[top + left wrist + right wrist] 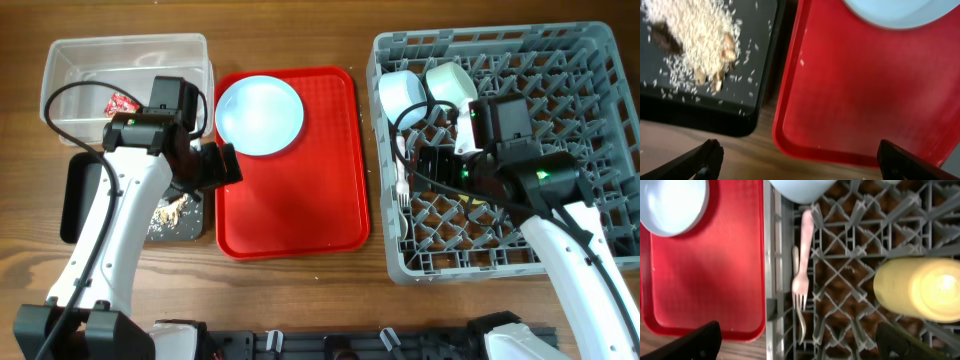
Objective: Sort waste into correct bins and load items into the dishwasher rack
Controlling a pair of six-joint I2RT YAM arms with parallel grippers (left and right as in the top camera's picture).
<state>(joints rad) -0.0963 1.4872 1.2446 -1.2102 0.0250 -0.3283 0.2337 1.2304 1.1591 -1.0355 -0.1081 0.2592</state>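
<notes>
- The left gripper point(799, 150) is closest to the lens in its wrist view. Its dark fingers point(702, 160) are spread wide at the bottom corners with nothing between them.
- It hangs over the seam where the black tray point(700, 120) and the red tray point(855, 90) lie side by side, so it could go either way from here.
- The food scraps point(695, 35) lie heaped on the black tray, pale grains with darker lumps and loose grains scattered around. That looks like the food-waste bin doing its job.
- The clear tub point(70, 60) at the far left holds the red wrapper point(122, 101), kept apart from the food. I cannot make out a tissue.
- The blue dish point(259, 115) sits at the far end of the red tray, near the left gripper. It seems to be the one item left to load.
- The right gripper point(797, 330) hovers over the rack point(590, 60), its jaws wide apart and empty.
- Right below it, the fork point(802, 277) lies flat along the rack's left edge, tines toward the camera. A second thin utensil seems to lie beside it.
- The yellow cup point(917, 287) rests among the pegs to the right.
- A blue bowl point(403, 92) and a green bowl point(452, 82) lean together in the rack's far left corner, propped by the pegs.
</notes>
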